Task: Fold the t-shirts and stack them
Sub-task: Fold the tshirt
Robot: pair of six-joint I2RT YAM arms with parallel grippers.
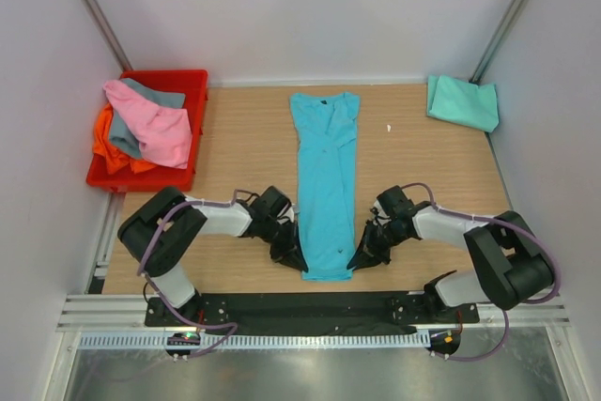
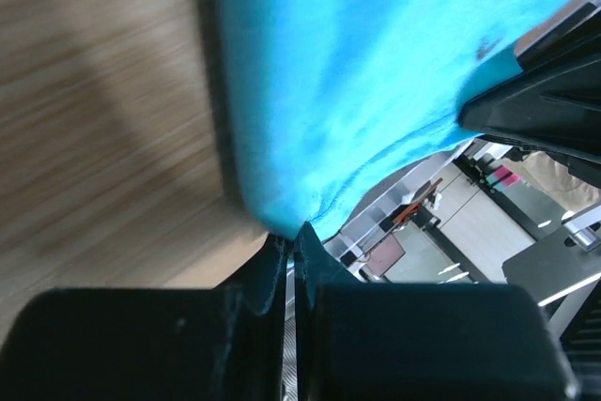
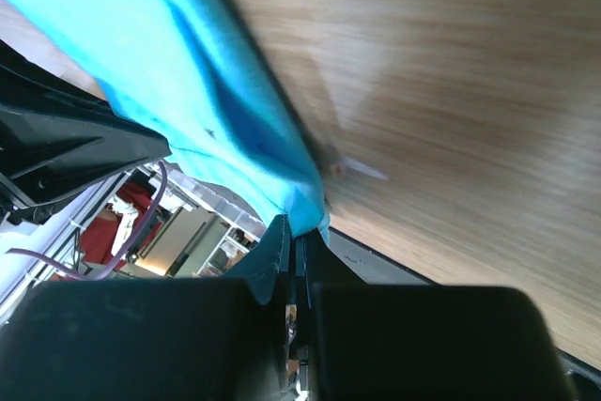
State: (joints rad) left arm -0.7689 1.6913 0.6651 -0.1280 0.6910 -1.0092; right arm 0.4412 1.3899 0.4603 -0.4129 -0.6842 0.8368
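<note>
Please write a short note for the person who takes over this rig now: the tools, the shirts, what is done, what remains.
Left tool: shut on the near left hem corner of the turquoise shirt. Right tool: shut on its near right corner.
Done: turquoise shirt folded to a narrow strip, mid-table; mint shirt folded, far right corner.
Pink shirt, grey shirt, orange shirt: heaped in the red crate, unfolded.
Left: fold turquoise across, stack it, then the three others.
</note>
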